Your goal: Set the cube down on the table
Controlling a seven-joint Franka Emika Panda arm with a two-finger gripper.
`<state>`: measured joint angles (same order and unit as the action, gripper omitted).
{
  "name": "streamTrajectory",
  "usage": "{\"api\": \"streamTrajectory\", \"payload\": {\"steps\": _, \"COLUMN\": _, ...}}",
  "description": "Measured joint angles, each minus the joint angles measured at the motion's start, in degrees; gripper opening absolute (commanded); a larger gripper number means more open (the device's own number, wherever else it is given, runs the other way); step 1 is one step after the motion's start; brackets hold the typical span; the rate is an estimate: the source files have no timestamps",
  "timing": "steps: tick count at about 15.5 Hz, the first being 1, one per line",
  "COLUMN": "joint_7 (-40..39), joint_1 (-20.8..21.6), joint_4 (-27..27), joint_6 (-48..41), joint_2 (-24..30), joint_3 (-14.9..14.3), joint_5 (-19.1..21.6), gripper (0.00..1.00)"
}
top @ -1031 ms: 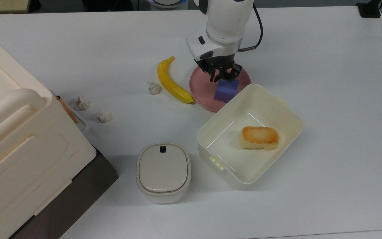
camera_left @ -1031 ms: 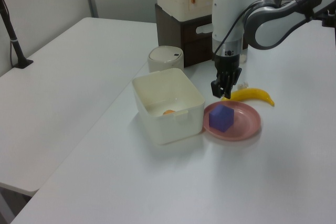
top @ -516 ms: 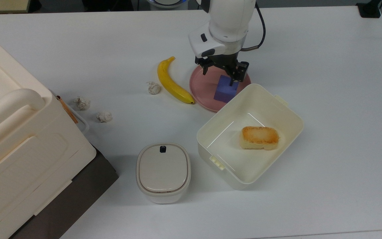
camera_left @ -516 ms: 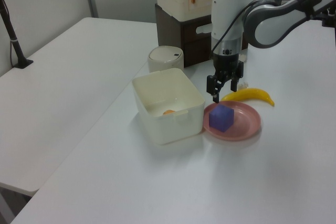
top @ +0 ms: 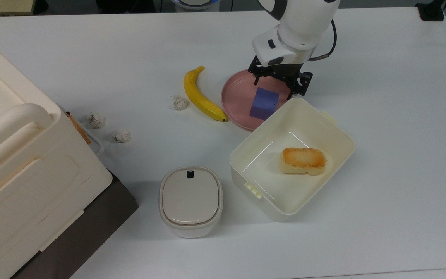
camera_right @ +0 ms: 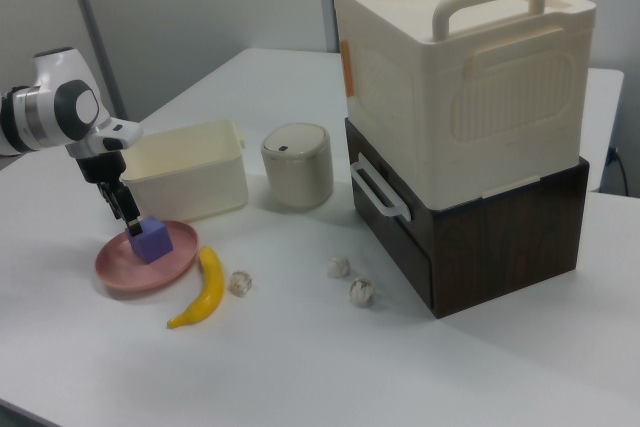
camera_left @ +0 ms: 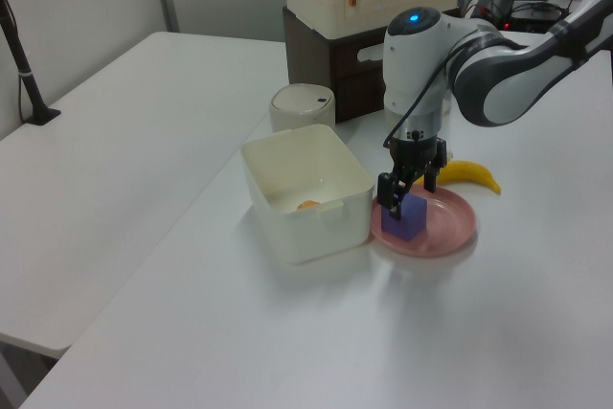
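One cube sits on one pink plate, just above the centre of the top view; the plate lies on the white worktop. Beside it are one banana to the top view's left, three crumpled paper balls further left, one open cream tub holding one toasted bread block, one lidded round-cornered canister, and one large cream case stacked on a dark base at the top view's left edge.

The single arm reaches in from the top edge of the top view and points its wrist down over the plate's far rim. The gripper hangs with its fingers spread wide and nothing between them, straddling the space just above the cube's upper side. In the left view one finger overlaps the cube; whether it touches cannot be told.

The tub's corner overlaps the plate's lower right rim, just beside the cube. Bare worktop spreads across the right of the top view and along its top, above the banana.
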<state>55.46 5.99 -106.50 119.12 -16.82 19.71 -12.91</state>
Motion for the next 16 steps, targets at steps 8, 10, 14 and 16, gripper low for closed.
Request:
{"api": "streamTrajectory", "payload": {"steps": 8, "joint_7": 0.07, "joint_1": -0.01, "joint_4": 0.13, "joint_6": 1.64, "joint_2": -2.96, "joint_3": -0.06, "joint_5": -3.38, "gripper": 1.00}}
{"api": "streamTrajectory", "payload": {"steps": 10, "joint_7": 0.08, "joint_1": -0.02, "joint_4": 0.24, "joint_6": 2.03, "joint_2": -3.59, "joint_3": -0.07, "joint_5": -3.78, "gripper": 1.00}}
{"api": "streamTrajectory", "payload": {"steps": 14, "joint_7": 0.09, "joint_1": -0.40, "joint_4": 0.49, "joint_6": 2.05, "joint_2": -4.12, "joint_3": -0.10, "joint_5": -4.64, "gripper": 0.14}}
{"api": "streamTrajectory", "payload": {"steps": 16, "joint_7": 0.09, "joint_1": -0.71, "joint_4": 0.54, "joint_6": 2.05, "joint_2": -4.26, "joint_3": -0.17, "joint_5": -4.68, "gripper": 0.00}}
